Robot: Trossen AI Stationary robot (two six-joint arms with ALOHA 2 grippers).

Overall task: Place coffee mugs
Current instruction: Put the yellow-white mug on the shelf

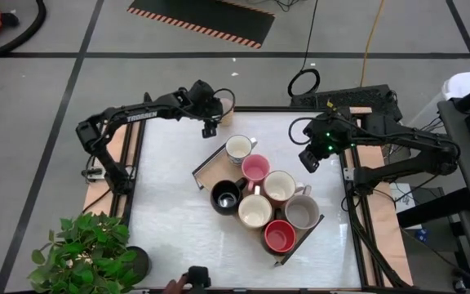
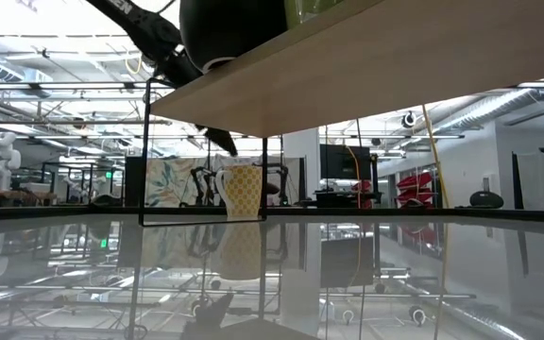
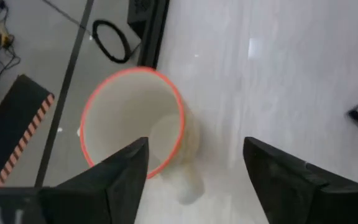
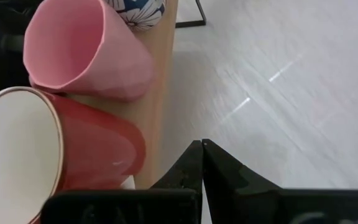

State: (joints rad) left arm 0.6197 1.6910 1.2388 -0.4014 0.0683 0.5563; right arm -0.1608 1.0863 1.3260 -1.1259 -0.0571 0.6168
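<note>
The wooden tray (image 1: 210,169) lay diagonally across the middle of the white table (image 1: 166,204), running from near the far edge toward the right near corner, and carried seven mugs. At its far end stood a white mug (image 1: 238,149), with a pale pink mug (image 1: 255,170) just beside it. Next came a black mug (image 1: 225,196) and a red mug with a cream inside (image 1: 280,186), then a cream mug (image 1: 254,211) and a grey mug (image 1: 302,214), and a red mug (image 1: 279,237) at the near end. The mugs stood close together, several touching. An eighth mug, cream with an orange-red rim (image 3: 135,124), stood upright on the table near the far edge, toward the left far corner, off the tray. The left gripper (image 1: 210,122) hung beside this mug with its fingers (image 3: 126,180) spread wide, holding nothing. The right gripper (image 1: 308,159) hung above the table just right of the tray's far half, its fingers (image 4: 194,165) pressed together and empty.
</note>
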